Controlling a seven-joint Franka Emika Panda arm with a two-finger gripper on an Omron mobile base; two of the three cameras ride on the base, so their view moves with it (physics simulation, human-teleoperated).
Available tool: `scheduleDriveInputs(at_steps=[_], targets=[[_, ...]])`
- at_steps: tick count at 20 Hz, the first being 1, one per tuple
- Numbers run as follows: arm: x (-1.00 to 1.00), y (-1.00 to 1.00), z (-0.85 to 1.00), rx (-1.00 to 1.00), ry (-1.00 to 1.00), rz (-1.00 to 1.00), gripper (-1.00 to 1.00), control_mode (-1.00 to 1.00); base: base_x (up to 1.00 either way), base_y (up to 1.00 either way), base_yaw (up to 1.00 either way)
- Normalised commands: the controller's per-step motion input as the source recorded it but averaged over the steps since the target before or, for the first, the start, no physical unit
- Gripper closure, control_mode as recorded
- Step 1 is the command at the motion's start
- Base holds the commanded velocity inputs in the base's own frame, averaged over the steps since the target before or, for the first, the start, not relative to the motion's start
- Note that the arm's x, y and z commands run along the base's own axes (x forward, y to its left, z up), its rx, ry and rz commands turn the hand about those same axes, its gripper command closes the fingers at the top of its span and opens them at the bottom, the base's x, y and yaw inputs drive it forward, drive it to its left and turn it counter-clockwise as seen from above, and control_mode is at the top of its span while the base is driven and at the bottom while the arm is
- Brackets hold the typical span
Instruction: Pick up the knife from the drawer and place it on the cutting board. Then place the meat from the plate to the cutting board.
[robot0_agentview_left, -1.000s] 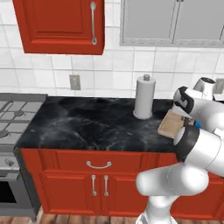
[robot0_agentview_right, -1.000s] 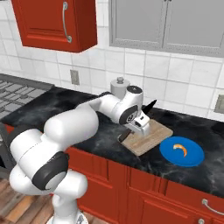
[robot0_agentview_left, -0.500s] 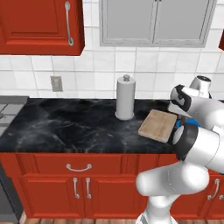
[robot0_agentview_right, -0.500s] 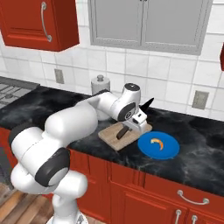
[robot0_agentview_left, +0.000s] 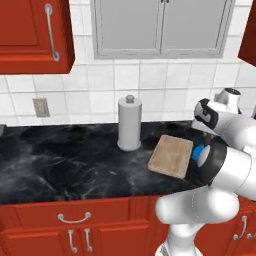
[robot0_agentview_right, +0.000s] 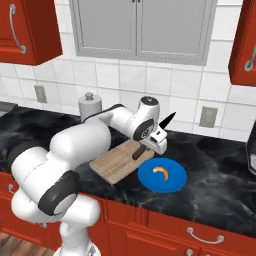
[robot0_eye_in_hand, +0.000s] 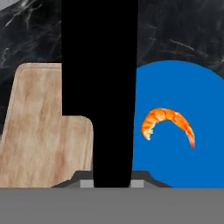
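Observation:
My gripper (robot0_agentview_right: 151, 141) is shut on the dark knife (robot0_agentview_right: 169, 120), which slants up to the right above the counter. It hangs over the right edge of the tan cutting board (robot0_agentview_right: 116, 162), next to the blue plate (robot0_agentview_right: 172, 184). In the hand view the knife (robot0_eye_in_hand: 98, 87) runs up the middle, between the cutting board (robot0_eye_in_hand: 39, 131) on the left and the plate (robot0_eye_in_hand: 192, 87) on the right. The orange meat (robot0_eye_in_hand: 168, 122) lies on the plate. The left base view shows the board (robot0_agentview_left: 171, 156). A closed red drawer (robot0_agentview_left: 74, 218) sits under the counter.
A paper-towel roll (robot0_agentview_left: 129, 124) stands upright left of the board, close to the tiled wall. My own white arm crosses the counter's left part in the right base view. Wall cabinets hang overhead. A dark object (robot0_agentview_right: 252, 155) stands at the counter's far right.
The whole picture has slid left, so the camera has moved right along the counter. The knife stays in my shut gripper, above the board's edge by the plate.

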Motion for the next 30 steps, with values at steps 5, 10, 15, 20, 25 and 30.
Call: scheduleDriveInputs(at_steps=[5, 10, 15, 20, 25, 30], targets=[[0.0, 0.0, 0.0, 0.0, 0.0, 0.0, 1.0, 1.0, 0.44, 0.86, -0.11], [0.0, 0.0, 0.0, 0.0, 0.0, 0.0, 1.0, 1.0, 0.42, 0.65, -0.02], [0.0, 0.0, 0.0, 0.0, 0.0, 0.0, 1.0, 1.0, 0.36, -0.44, 0.0], [0.0, 0.0, 0.0, 0.0, 0.0, 0.0, 1.0, 1.0, -0.1, -0.8, -0.08], [0.0, 0.0, 0.0, 0.0, 0.0, 0.0, 1.0, 1.0, -0.6, -0.38, -0.08], [0.0, 0.0, 0.0, 0.0, 0.0, 0.0, 1.0, 1.0, 0.0, -0.51, 0.0]])
